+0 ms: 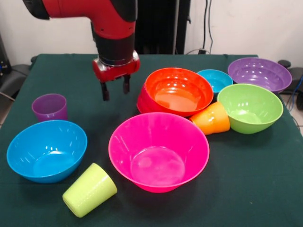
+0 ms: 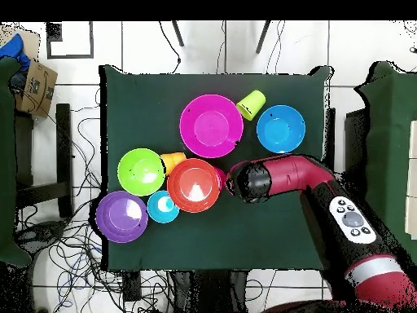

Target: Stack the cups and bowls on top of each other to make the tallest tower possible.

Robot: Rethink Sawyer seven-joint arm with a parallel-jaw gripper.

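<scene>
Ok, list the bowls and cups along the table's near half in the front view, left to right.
blue bowl → lime green cup → pink bowl. The lime green cup lies on its side; both bowls stand upright with nothing in them.

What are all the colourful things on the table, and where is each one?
Pink bowl: one, big, near middle of the green table.
Blue bowl: one, big, front-view left.
Orange bowl: one, wide, sitting tilted on a red bowl.
Light blue bowl: one, small, behind the orange bowl.
Purple bowl: one, big, far right corner.
Green bowl: one, big, right side.
Orange cup: one, on its side between the orange and green bowls.
Green cup: one, on its side by the blue bowl.
Purple cup: one, upright, left.
Tool: one, black fingers open, empty, on the red arm.
</scene>
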